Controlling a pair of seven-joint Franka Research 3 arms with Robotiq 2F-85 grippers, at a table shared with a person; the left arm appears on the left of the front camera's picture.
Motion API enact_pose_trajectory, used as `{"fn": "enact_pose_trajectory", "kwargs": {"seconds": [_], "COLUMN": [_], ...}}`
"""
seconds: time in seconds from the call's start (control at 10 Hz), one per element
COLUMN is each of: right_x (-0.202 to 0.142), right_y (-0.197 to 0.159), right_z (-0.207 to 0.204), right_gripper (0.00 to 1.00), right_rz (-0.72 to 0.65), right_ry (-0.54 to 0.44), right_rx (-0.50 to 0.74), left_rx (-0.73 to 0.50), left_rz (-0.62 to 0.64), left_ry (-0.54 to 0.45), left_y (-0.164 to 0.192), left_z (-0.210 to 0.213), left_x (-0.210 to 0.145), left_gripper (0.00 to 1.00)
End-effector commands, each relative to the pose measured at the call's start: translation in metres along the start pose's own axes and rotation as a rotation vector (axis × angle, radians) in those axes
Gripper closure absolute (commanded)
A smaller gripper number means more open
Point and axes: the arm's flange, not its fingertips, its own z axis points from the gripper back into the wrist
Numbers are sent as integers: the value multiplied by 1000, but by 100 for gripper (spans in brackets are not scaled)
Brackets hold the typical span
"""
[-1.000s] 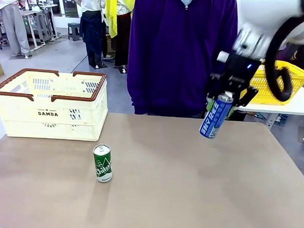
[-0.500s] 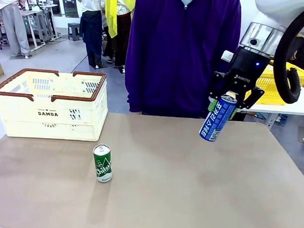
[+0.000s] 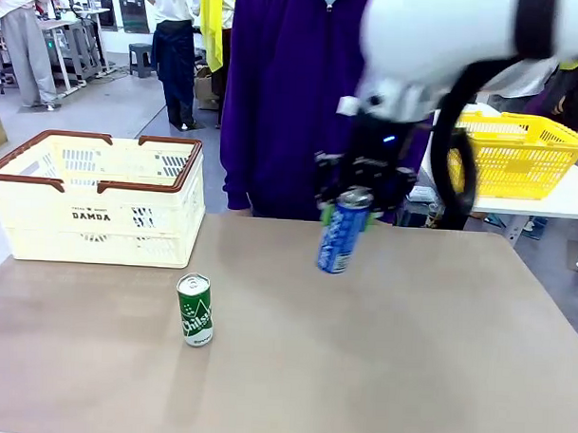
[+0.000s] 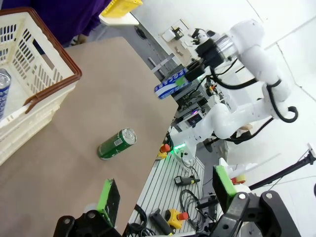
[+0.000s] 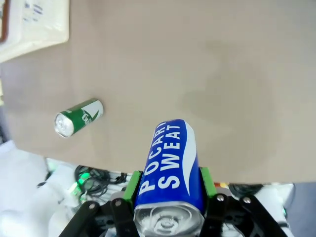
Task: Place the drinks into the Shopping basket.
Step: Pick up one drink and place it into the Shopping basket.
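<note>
The blue Pocari Sweat can (image 3: 338, 239) hangs in the air over the far middle of the table (image 3: 408, 354), tilted with its top leaning to the right and its bottom end clear of the surface. My right claw (image 3: 351, 204) is closed around its upper part. In the right wrist view the green pads (image 5: 132, 185) press both sides of the can just under its rim, with the white lettering running up between them. The green can (image 3: 195, 310) stands upright on the table, nearer my side and to the left. It is close in front of the Shopping basket (image 3: 94, 219) at its right corner but not touching it, and it is well apart from the blue can. The basket sits at the table's far left, cream with a brown rim and DAMDA printed on its side. My left claw (image 4: 166, 192) is spread wide with nothing between its fingers, and from its wrist camera I look across the green can toward the right arm carrying the blue one. A person in a purple top (image 3: 293, 103) stands at the far edge just behind the held can, and a yellow mesh basket (image 3: 519, 153) rests on another table off to the right.
</note>
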Motion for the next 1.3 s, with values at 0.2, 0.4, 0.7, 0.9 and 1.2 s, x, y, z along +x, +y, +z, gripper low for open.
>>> {"fn": "enact_pose_trajectory", "kwargs": {"seconds": [0.2, 0.4, 0.7, 0.9, 1.2], "right_x": [56, 71, 91, 102, 108], "right_y": [87, 111, 131, 132, 128], "right_z": [-88, -133, -159, -169, -178], "right_gripper": [100, 100, 100, 100, 100], "right_rz": [150, 277, 390, 411, 384], "right_ry": [-3, -5, 89, 130, 162], "right_rx": [-181, -124, -26, 22, -5], "left_rx": [6, 6, 6, 6, 6], "left_rz": [3, 3, 3, 3, 3], "left_ry": [2, 2, 2, 2, 2], "left_y": [-1, -1, -1, -1, -1], "left_z": [0, 0, 0, 0, 0], "left_x": [-1, -1, -1, -1, -1], "left_gripper": [0, 0, 0, 0, 0]}}
